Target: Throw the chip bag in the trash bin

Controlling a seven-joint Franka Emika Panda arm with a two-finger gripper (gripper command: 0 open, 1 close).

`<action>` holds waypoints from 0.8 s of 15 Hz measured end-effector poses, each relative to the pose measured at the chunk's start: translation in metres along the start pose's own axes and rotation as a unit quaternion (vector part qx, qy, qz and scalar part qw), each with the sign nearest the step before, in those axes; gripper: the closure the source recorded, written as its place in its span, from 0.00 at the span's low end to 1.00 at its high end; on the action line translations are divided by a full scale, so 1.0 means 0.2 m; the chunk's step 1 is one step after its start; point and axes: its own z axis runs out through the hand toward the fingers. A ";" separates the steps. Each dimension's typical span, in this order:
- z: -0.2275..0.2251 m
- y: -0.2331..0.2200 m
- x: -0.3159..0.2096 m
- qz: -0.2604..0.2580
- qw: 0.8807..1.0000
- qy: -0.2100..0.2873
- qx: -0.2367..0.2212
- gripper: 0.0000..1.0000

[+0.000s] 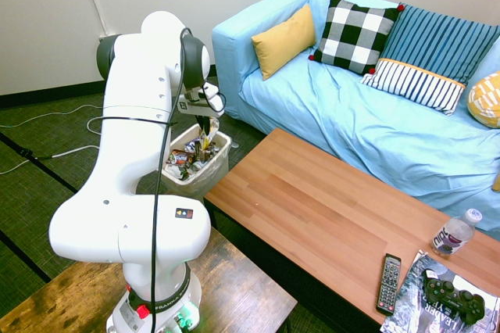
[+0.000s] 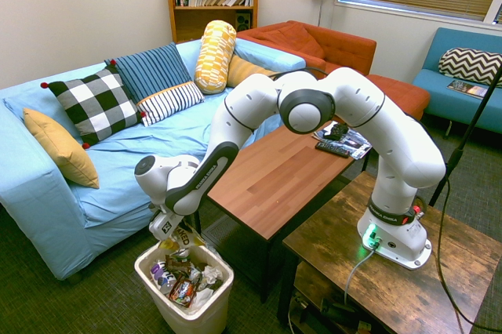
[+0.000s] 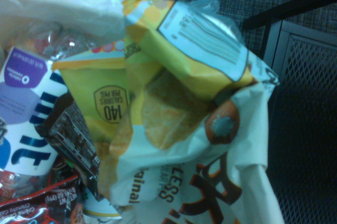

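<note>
The crumpled yellow-and-white chip bag [image 1: 206, 142] hangs from my gripper [image 1: 205, 127], which is shut on its top edge. It dangles just over the open mouth of the white trash bin [image 1: 212, 175], and its lower end reaches in among the wrappers. From the other side, the gripper [image 2: 168, 229] sits right above the bin [image 2: 194, 319] with the chip bag [image 2: 183, 237] at the rim. The wrist view is filled by the chip bag [image 3: 174, 103], with its label and dark print.
The bin holds several wrappers, purple-white [image 3: 26, 108], brown [image 3: 73, 134] and red [image 3: 37, 203]. A long wooden coffee table [image 1: 312, 208] stands just beside the bin, with the blue sofa [image 1: 351, 130] behind it. A remote [image 1: 388, 282] and a bottle [image 1: 455, 233] lie at the table's far end.
</note>
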 end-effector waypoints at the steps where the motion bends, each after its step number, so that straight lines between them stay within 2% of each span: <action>1: 0.03 -0.01 -0.01 -0.001 1.000 0.001 -0.005 0.00; 6: 0.09 -0.03 -0.05 -0.009 1.000 0.003 -0.014 0.00; 12: 0.06 -0.04 -0.02 -0.004 1.000 0.008 -0.008 0.00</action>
